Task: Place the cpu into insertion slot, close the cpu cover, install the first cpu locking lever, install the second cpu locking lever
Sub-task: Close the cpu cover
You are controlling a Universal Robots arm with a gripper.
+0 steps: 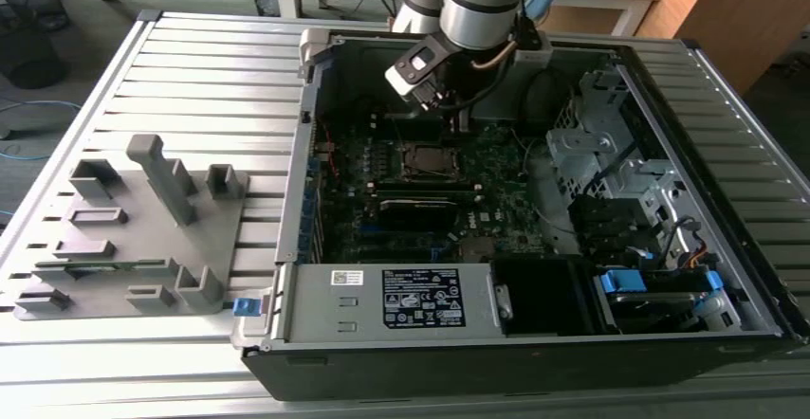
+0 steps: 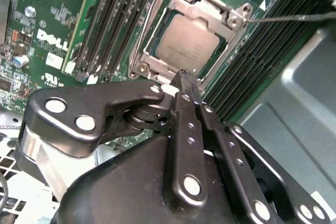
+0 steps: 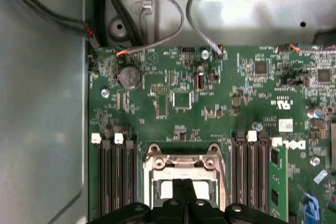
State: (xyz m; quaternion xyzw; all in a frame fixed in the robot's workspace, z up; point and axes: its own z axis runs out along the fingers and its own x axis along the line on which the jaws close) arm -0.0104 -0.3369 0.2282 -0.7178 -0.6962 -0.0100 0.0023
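Note:
The cpu (image 2: 188, 43), a flat square chip with a dull silver top, lies in the insertion slot (image 1: 431, 160) on the green board. Around it lies the cpu cover (image 2: 207, 8), a silvery frame resting flat with the chip showing through its window. A thin metal lever rod (image 2: 289, 17) sticks out sideways from one corner of the socket. My gripper (image 2: 182, 78) hangs just above the socket's edge, its two black fingers (image 3: 178, 187) pressed together with nothing between them. In the exterior view the gripper (image 1: 446, 106) sits over the board behind the socket.
Black memory slots (image 3: 115, 182) flank the socket on both sides. A long black card module (image 1: 431, 212) lies in front of it, then the labelled power supply box (image 1: 405, 298). Drive cages (image 1: 608, 154) fill the exterior view's right. A grey fixture tray (image 1: 139, 229) stands outside the case.

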